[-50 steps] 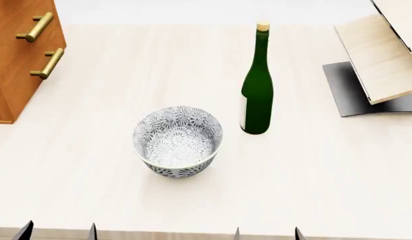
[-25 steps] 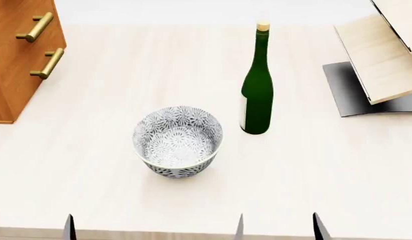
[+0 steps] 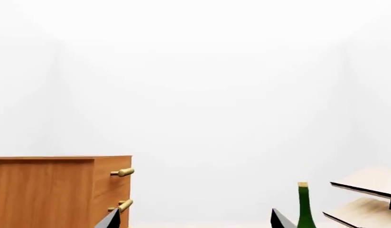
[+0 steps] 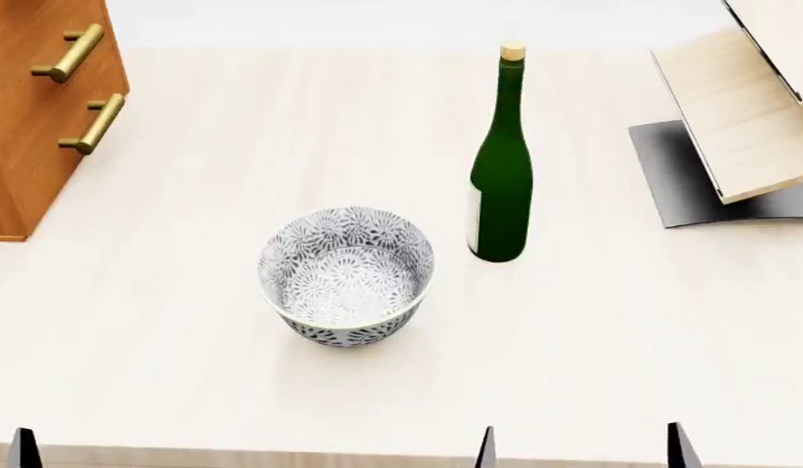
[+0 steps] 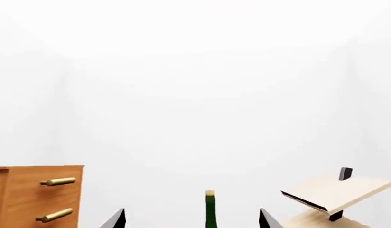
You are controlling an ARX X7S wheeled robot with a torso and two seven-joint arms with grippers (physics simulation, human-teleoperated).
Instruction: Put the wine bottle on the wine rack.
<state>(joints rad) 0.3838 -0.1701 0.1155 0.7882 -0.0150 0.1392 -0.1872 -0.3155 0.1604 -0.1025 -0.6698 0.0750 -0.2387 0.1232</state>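
Observation:
The wine bottle (image 4: 502,185), dark green with a tan cork, stands upright mid-table, right of a patterned bowl. The wine rack (image 4: 737,122), slanted pale boards on a grey base, is at the far right. My right gripper (image 4: 580,454) is open at the table's near edge, well short of the bottle. In the right wrist view the bottle (image 5: 210,212) shows far off between the spread tips of that gripper (image 5: 192,222). My left gripper (image 3: 195,223) is open and empty; in the head view only one of its fingertips (image 4: 22,450) shows, at the near left edge.
A grey-and-white patterned bowl (image 4: 346,273) sits just left of and nearer than the bottle. A brown wooden cabinet (image 4: 38,107) with brass handles occupies the far left. The pale wooden table (image 4: 246,146) carries all of these.
Both grippers' fingertips have spread wider apart. The left gripper's outer tip has slid out of the head view. Bottle, bowl and rack have not moved.

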